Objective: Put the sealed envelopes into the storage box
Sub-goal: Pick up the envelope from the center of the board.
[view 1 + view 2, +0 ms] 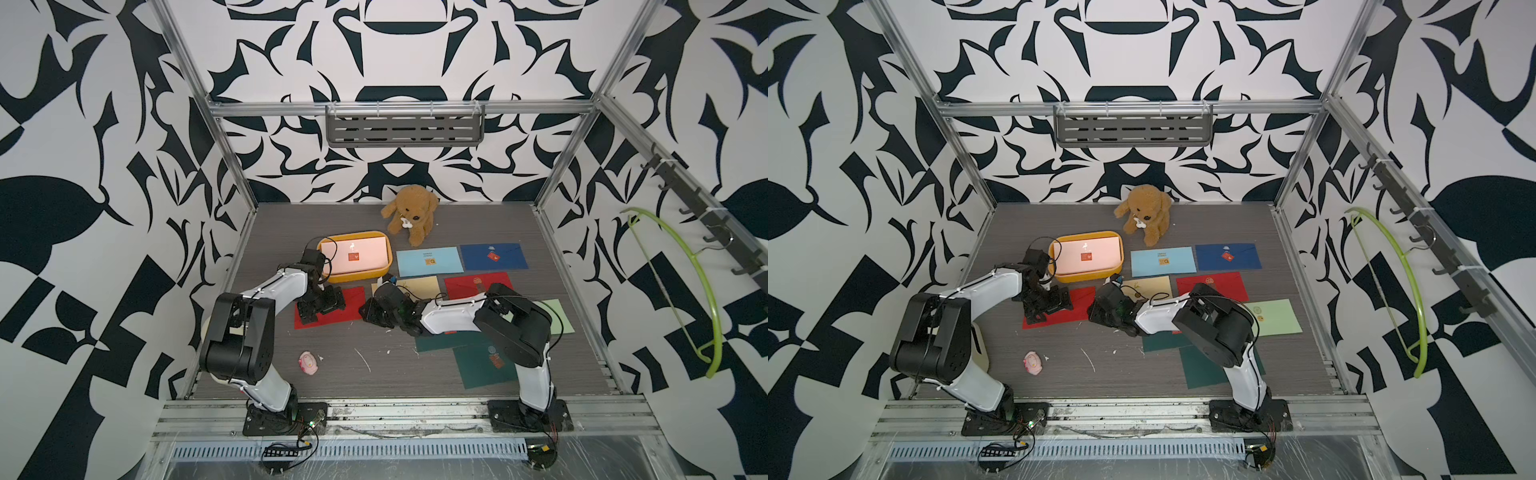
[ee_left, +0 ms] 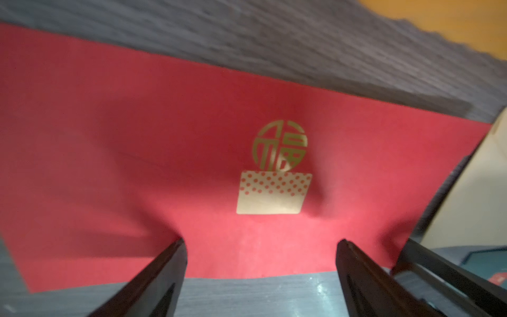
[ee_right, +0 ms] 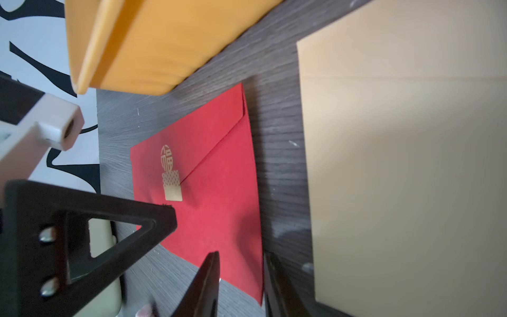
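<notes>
The left gripper [image 2: 260, 243] stood with its jaws wide apart, both tips low over the red envelope [image 2: 137, 142], the paper flat between them; the gold seal [image 2: 274, 192] lay just ahead of the tips. The right gripper [image 3: 241, 256] sat low at the edge of that same envelope nearest to it. Its jaws were narrowed but a gap showed between them, and the envelope's edge lay in that gap, not visibly pinched. Just beyond the left gripper, across a strip of bare table [image 1: 399, 374], stood the storage box [image 1: 357, 276] with a pink envelope [image 1: 357, 255] lying flat inside it. Close beside the right gripper, on its far side, lay a cream envelope [image 3: 397, 164] flat on the table. Farther out from the right gripper lay the rest — a light blue envelope [image 1: 430, 261], a navy envelope [image 1: 494, 257] and a second red envelope [image 1: 461, 282], with a pale green envelope [image 1: 561, 318] past the right arm's elbow. The dark green envelopes [image 1: 482, 365] were partly hidden under that arm. A plush dog [image 1: 411, 216] sat well beyond the box against the back wall.
</notes>
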You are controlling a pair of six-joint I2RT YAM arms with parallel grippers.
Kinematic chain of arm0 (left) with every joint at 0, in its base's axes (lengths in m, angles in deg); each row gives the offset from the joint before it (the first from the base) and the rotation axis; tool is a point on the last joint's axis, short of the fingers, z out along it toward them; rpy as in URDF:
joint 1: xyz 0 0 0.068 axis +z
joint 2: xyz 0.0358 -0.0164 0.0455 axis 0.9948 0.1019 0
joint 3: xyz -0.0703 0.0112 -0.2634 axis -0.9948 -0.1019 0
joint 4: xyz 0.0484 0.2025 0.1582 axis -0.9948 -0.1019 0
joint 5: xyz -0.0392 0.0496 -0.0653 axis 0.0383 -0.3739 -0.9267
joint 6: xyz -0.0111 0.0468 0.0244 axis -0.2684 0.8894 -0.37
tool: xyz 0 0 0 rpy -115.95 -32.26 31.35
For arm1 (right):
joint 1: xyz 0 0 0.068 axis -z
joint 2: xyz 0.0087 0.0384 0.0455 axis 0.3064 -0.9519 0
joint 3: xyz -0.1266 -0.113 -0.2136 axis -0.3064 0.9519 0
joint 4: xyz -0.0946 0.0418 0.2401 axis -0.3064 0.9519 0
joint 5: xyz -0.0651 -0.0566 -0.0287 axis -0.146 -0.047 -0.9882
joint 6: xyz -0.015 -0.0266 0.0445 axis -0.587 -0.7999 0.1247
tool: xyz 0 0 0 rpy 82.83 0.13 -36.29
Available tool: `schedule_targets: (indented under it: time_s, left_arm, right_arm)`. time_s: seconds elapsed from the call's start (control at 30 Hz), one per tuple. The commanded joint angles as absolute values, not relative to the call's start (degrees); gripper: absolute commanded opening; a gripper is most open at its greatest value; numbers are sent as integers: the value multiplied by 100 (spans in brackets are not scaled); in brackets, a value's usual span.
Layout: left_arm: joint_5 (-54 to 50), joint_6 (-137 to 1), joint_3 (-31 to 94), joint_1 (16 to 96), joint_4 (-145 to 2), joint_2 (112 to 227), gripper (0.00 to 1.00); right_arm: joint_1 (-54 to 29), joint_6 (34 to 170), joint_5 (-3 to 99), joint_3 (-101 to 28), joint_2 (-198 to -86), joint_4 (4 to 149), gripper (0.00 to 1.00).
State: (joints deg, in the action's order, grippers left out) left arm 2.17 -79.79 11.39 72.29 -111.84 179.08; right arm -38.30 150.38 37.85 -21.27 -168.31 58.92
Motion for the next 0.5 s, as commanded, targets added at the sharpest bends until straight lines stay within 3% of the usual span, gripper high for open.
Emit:
schedule_targets:
  time_s: [0.0,0.47]
  left_arm:
    - [-484,-8067,819,7284,-11025,18086,92]
    - [-448,-8138,823,7341,-11058,18119,92]
  right_arm:
    - [-3885,15064,3733,-2218,-16594,5706,33]
    - [-3911,15204,3664,-2033,-16557,6005,46]
